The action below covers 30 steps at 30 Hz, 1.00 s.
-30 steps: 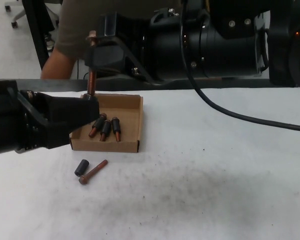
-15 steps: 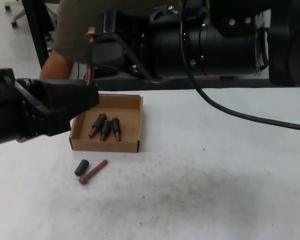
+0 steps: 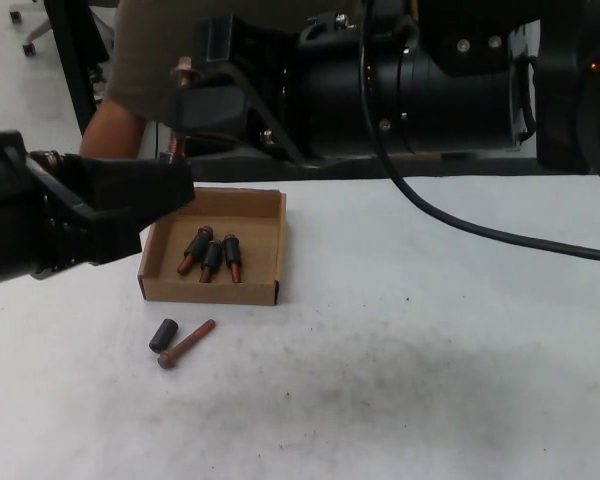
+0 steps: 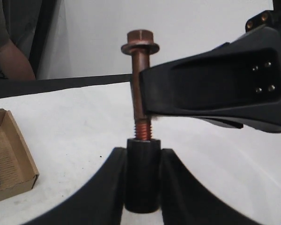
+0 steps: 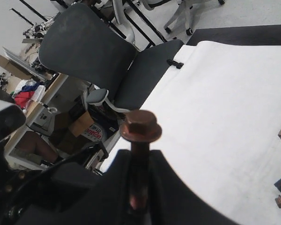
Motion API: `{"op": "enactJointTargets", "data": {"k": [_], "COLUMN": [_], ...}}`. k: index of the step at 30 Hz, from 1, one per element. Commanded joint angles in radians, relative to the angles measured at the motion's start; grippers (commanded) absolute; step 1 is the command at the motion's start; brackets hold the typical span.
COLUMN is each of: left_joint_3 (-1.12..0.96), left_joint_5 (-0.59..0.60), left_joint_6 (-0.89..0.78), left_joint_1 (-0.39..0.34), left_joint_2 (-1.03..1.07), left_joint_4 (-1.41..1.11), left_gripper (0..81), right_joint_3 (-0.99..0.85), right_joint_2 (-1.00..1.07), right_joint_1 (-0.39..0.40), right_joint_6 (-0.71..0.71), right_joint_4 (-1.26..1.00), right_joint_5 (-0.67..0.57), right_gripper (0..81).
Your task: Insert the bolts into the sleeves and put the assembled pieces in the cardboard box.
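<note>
Bench [image 3: 460, 300] white, dark-smudged, cardboard box [image 3: 208, 290] on it; office chair [image 5: 84, 47] beyond edge.

From the high view, your left gripper [image 3: 175, 185] hides the sleeve [image 4: 142, 168] and the bolt's [image 3: 183, 72] lower end; the left wrist view's edge crops the cardboard box [image 4: 24, 152].

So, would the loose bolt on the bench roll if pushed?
Likely in a curve, not straight: the loose bolt has a head wider than its shank. It looks like solid metal, so probably stiff and heavy for its size.
</note>
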Motion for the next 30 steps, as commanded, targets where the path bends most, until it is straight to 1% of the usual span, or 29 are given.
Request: {"op": "enactJointTargets", "data": {"k": [1,6,14,15,16,18,20,21,22,30], "left_joint_3": [-0.001,-0.001,-0.001,-0.001,-0.001,-0.001,-0.001,-0.001,-0.001,-0.001], "left_joint_5": [-0.026,-0.033,-0.033,-0.033,-0.033,-0.033,-0.033,-0.033,-0.033,-0.033], "left_joint_6": [-0.001,-0.001,0.004,0.010,0.019,0.031,0.031,0.031,0.031,0.031], "left_joint_1": [-0.001,-0.001,-0.001,-0.001,-0.001,-0.001,-0.001,-0.001,-0.001,-0.001], "left_joint_2": [-0.009,-0.009,-0.009,-0.009,-0.009,-0.009,-0.009,-0.009,-0.009,-0.009], "left_joint_4": [-0.016,-0.016,-0.016,-0.016,-0.016,-0.016,-0.016,-0.016,-0.016,-0.025], "left_gripper": [0.8,0.8,0.8,0.8,0.8,0.8,0.8,0.8,0.8,0.8], "right_joint_3": [-0.004,-0.004,-0.004,-0.004,-0.004,-0.004,-0.004,-0.004,-0.004,-0.004], "right_joint_2": [-0.007,-0.007,-0.007,-0.007,-0.007,-0.012,-0.016,-0.019,-0.021,-0.034], "right_joint_1": [0.013,0.036,0.044,0.044,0.044,0.047,0.047,0.047,0.047,0.047], "right_joint_6": [-0.019,-0.104,-0.109,-0.109,-0.109,-0.109,-0.109,-0.117,-0.125,-0.153], "right_joint_4": [-0.007,-0.007,-0.005,-0.005,-0.005,-0.001,0.012,0.019,0.025,0.065], "right_joint_5": [-0.024,-0.024,-0.029,-0.030,-0.034,-0.036,-0.036,-0.036,-0.036,-0.028], "right_gripper": [0.2,0.2,0.1,2.0,5.9,18.2,35.6,42.2,44.7,44.7]}}
